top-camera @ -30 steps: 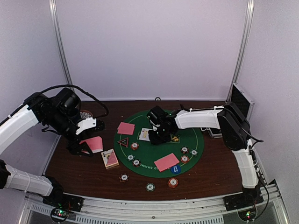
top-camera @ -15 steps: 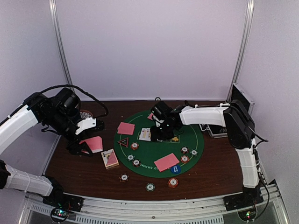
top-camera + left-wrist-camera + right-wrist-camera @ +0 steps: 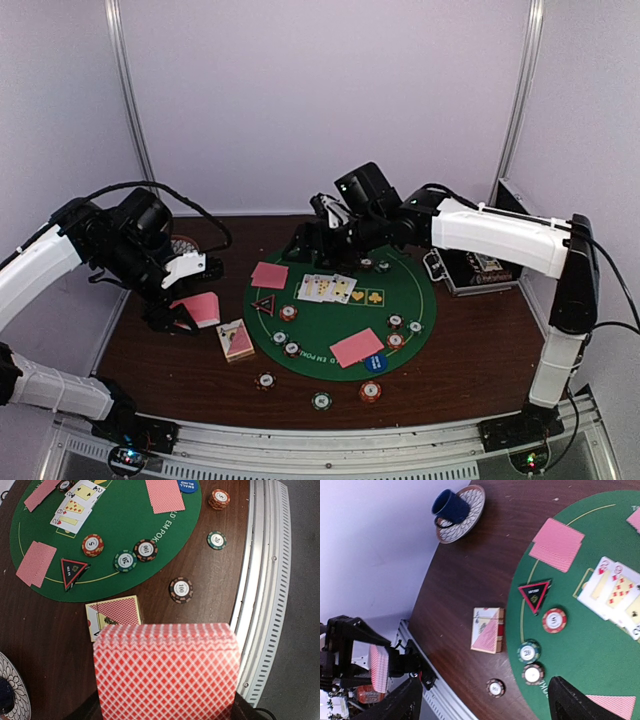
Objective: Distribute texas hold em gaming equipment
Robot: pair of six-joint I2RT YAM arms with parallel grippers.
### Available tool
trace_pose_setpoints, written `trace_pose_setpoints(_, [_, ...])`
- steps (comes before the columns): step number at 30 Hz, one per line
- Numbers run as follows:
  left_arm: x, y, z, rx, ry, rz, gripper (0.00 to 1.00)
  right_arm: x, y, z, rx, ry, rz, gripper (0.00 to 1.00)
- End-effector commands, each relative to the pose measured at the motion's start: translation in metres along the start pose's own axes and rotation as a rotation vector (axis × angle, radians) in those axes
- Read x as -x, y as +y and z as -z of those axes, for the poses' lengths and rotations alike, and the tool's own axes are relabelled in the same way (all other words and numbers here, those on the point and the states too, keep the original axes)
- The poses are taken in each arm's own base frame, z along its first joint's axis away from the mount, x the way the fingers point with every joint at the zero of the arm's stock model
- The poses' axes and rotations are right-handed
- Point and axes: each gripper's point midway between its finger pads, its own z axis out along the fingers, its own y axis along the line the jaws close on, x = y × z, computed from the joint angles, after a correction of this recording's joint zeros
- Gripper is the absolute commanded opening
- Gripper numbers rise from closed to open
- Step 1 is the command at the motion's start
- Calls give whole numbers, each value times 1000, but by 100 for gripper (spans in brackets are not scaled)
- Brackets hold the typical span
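Note:
A thick deck of pink-backed playing cards [image 3: 165, 672] fills the near part of the left wrist view, and my left gripper [image 3: 180, 312] is shut on it above the bare wood left of the mat. My right gripper [image 3: 303, 240] hovers open and holds nothing above the mat's far left edge. Several face-up cards [image 3: 327, 288] lie fanned at the mat's centre. Face-down cards lie at the mat's left [image 3: 269, 275] and front [image 3: 357, 347]. Striped poker chips [image 3: 288, 312] sit on the mat, and others [image 3: 321, 401] rest on the wood in front of it.
The round green felt mat [image 3: 400, 290] covers the table's middle. A card box [image 3: 235, 340] lies left of it. A triangular marker [image 3: 263, 303] and a blue button [image 3: 376, 362] sit on the felt. A blue cup on a saucer [image 3: 451, 506] stands far left, and a metal case [image 3: 480, 270] stands at the right.
My right gripper has risen off the mat's centre, swung back and to the left, and opened. The face-up cards now lie uncovered. The left arm has not moved.

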Motion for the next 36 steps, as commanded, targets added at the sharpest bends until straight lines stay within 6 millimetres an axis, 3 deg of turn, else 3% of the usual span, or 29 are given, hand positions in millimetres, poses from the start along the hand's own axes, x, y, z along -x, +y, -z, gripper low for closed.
trace_pose_setpoints(1, [9,1,6,6,-42,7,0,-25,46,-7,187,88,-90,91])
trace_pose_setpoints(5, [10,2,6,8,-44,9,0,-42,76,-13,302,142,-119,92])
trace_pose_setpoints(16, [14,3,7,9,-54,12,0,-87,121,-33,423,263,-138,94])
trace_pose_setpoints(36, [15,2,8,3,-60,9,0,-97,161,-64,604,316,-232,88])
